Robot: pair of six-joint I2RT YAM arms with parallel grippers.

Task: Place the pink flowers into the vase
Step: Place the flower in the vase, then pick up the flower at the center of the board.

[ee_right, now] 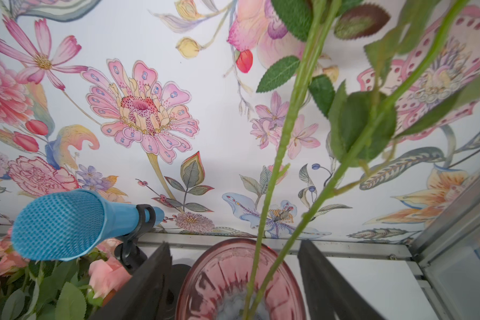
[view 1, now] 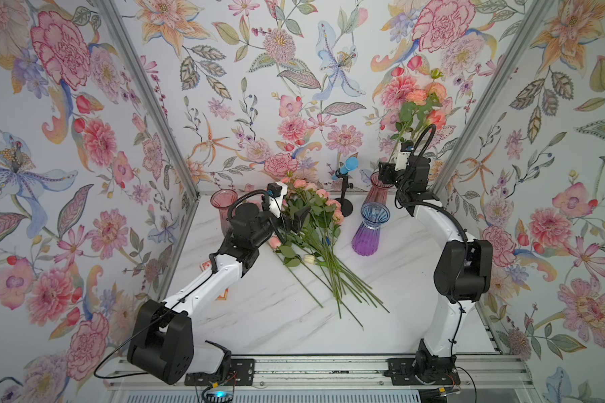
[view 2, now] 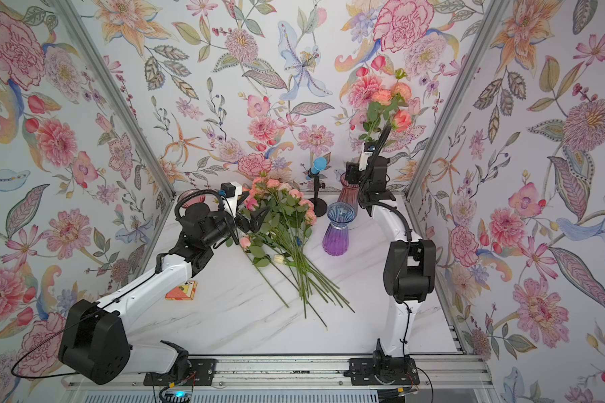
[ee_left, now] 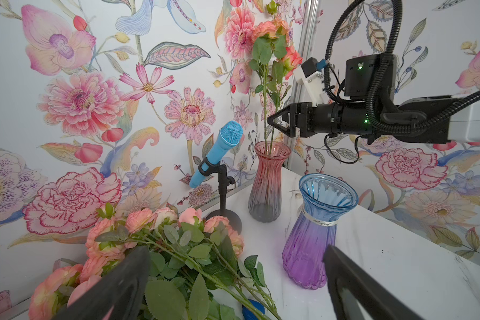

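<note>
— What is the tabletop [view 1: 399, 314] made of, from where you sit?
— I read it as white marble-look sheet, grey-veined, smooth with a soft sheen.
— And the vases?
— The pink vase [ee_left: 266, 182] and the blue-purple vase [ee_left: 313, 243] are ribbed glass, glossy and see-through. I'd call the pink flowers [ee_left: 161, 235] artificial: cloth-like matt petals, matt serrated leaves, waxy plastic stems.
— I see the microphone [ee_left: 219, 155] as matt blue plastic with a mesh head.
— Agreed. The frame rail [view 1: 147, 97] is brushed metal; the left arm [view 1: 203, 282] has smooth white plastic shells and matt black joints.
</note>
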